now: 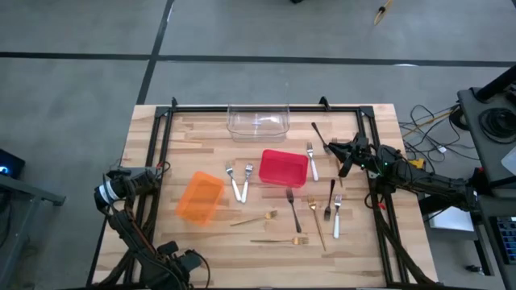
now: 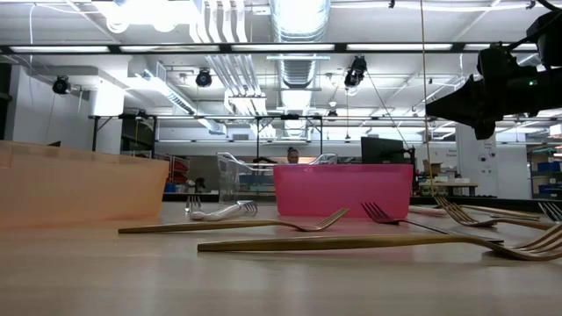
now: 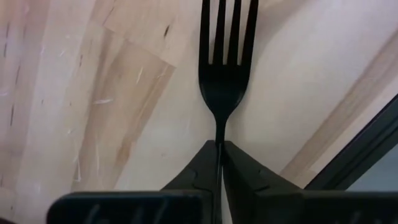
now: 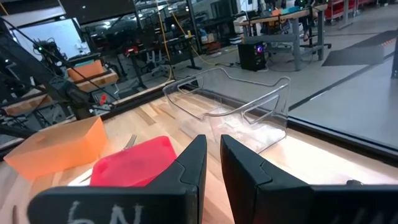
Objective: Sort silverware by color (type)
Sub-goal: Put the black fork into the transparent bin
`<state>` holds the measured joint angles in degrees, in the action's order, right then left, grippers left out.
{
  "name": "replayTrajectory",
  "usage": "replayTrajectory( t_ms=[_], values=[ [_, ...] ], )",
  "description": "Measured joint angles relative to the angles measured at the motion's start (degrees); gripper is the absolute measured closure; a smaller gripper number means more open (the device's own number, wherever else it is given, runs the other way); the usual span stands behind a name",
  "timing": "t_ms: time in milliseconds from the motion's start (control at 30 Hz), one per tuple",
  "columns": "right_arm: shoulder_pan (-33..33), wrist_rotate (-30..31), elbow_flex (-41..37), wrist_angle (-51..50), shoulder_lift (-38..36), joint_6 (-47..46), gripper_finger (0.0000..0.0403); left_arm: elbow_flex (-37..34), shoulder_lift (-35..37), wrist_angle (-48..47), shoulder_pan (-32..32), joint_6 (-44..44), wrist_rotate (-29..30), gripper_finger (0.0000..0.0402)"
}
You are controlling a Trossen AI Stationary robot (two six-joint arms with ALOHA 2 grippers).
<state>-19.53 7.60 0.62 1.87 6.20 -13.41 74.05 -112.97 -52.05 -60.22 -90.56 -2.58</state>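
My left gripper (image 3: 219, 149) points down at the table's left side, beside the black frame rail (image 3: 367, 149), and is shut on a black fork (image 3: 225, 68). In the high view that arm (image 1: 129, 184) covers the fork. Silver forks (image 1: 238, 181), gold forks (image 1: 316, 221) and black forks (image 1: 292, 208) lie flat on the wood around the red bin; one black fork (image 1: 318, 133) lies at the far right. My right gripper (image 4: 212, 158) hangs level over the table's right side (image 1: 347, 155), fingers nearly together with nothing between them. My left gripper pinches the black fork's thin handle (image 3: 219, 134) just behind the head, between its two fingertips. The fingers come from above, pointing down, one on each side of the handle. The fork's head lies level over the wood, tines pointing away from the fingers; the rest of the handle is hidden beneath the gripper.
An orange bin (image 1: 199, 197) stands left of centre, a red bin (image 1: 282, 167) in the middle and a clear bin (image 1: 258, 121) at the far edge. A black frame (image 1: 161, 145) runs round the tabletop. Bare wood lies along the near edge.
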Motion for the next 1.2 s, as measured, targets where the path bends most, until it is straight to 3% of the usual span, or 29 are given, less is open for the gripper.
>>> replayTrajectory(
  t_ms=[433,767,1033,1200],
  values=[
    [0.0,0.0,0.0,0.0,0.0,0.0,0.0364,2.5,1.3,-2.2,1.3,1.7,1.1,0.0401],
    [0.0,0.0,0.0,0.0,0.0,0.0,0.0365,5.0,5.0,-6.5,4.0,4.2,8.9,0.0401],
    [0.0,0.0,0.0,0.0,0.0,0.0,0.0365,8.1,8.6,-8.0,9.3,17.0,12.9,0.0401],
    [0.0,0.0,0.0,0.0,0.0,0.0,0.0365,8.8,12.4,-9.1,13.2,27.1,19.3,0.0401]
  ],
)
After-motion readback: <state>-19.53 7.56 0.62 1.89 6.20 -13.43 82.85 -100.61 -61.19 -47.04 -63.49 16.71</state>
